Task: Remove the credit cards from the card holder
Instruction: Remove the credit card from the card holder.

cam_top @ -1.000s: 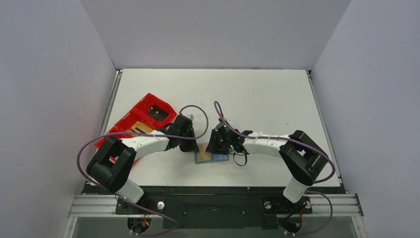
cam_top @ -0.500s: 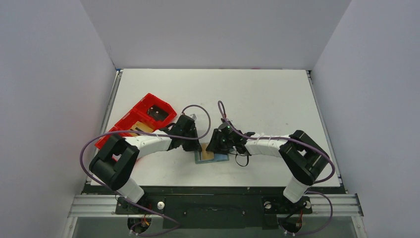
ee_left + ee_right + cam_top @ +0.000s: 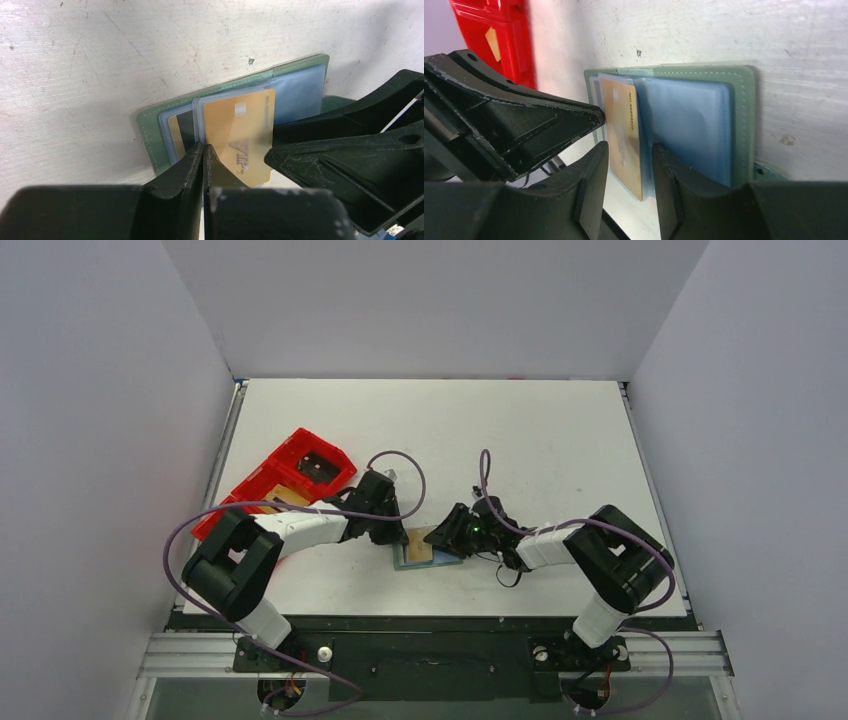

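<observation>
The grey-green card holder (image 3: 425, 552) lies open on the table between both grippers; its green edge shows in the left wrist view (image 3: 150, 131) and the right wrist view (image 3: 744, 115). A tan-gold card (image 3: 245, 131) marked VIP sticks partly out of a clear sleeve. A bluish sleeve or card (image 3: 689, 125) lies beside it. Another card with a dark stripe (image 3: 181, 135) sits in a sleeve at the holder's edge. My left gripper (image 3: 204, 150) is shut, its tips resting on the sleeves next to the gold card. My right gripper (image 3: 629, 165) is open, its fingers either side of the gold card's (image 3: 621, 130) end.
A long red plastic tray (image 3: 285, 480) with a tan card and a dark item in it stands behind the left arm; it also shows in the right wrist view (image 3: 499, 35). The two grippers are close together over the holder. Grey walls enclose the table.
My right gripper has turned, and it now reaches the holder from the right at a flatter angle. My left gripper has stayed at the holder's left edge.
</observation>
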{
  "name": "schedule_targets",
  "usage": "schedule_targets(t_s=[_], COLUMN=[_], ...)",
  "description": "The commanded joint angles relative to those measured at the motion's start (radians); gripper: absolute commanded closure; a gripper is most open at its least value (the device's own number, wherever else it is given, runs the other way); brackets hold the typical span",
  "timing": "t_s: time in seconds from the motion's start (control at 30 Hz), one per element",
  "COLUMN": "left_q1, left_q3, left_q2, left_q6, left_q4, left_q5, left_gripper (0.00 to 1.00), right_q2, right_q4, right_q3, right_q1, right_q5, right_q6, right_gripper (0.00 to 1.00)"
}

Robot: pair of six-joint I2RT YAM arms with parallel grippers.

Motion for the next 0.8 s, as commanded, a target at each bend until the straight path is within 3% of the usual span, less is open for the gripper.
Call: schedule_targets(t_s=[0.0, 0.33, 0.77], left_q1=[-0.007, -0.007, -0.007], left_q3=[-0.014, -0.014, -0.019], left_q2=[0.054, 0.052, 0.052], left_q6=[0.014, 0.013, 0.011], left_q4=[-0.068, -0.069, -0.069], left_q5=[-0.057, -0.060, -0.060], left_gripper=[1.00, 1.00, 1.00], right_q2=[0.014, 0.112, 0.132], right_q4=[0.233, 0.490, 0.555], right_q3=[-0.063, -0.129, -0.164], right_q1=[-0.024, -0.046, -0.059], right_q5=[-0.038, -0.081, -0.075], right_q6=[0.094, 0.227, 0.252], right_gripper=[0.66, 0.76, 0.94])
